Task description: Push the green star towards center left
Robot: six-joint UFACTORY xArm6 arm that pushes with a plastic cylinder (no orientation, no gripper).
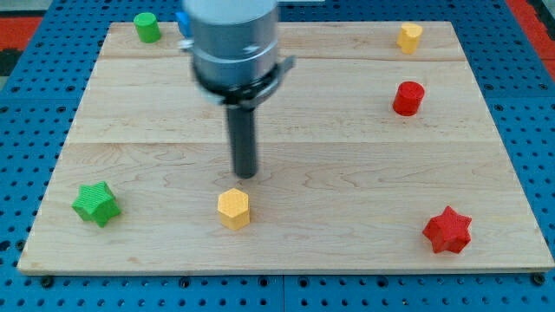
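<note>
The green star [95, 204] lies near the bottom left corner of the wooden board [347, 165]. My tip [246, 174] touches the board near the middle, a little above the yellow hexagon [233, 209] and far to the right of the green star. The rod hangs straight down from the grey arm head at the view's top.
A green cylinder [146, 27] stands at the top left. A yellow heart block [409, 37] sits at the top right, a red cylinder [408, 98] below it. A red star [447, 230] lies at the bottom right. A blue block [183, 21] is partly hidden behind the arm.
</note>
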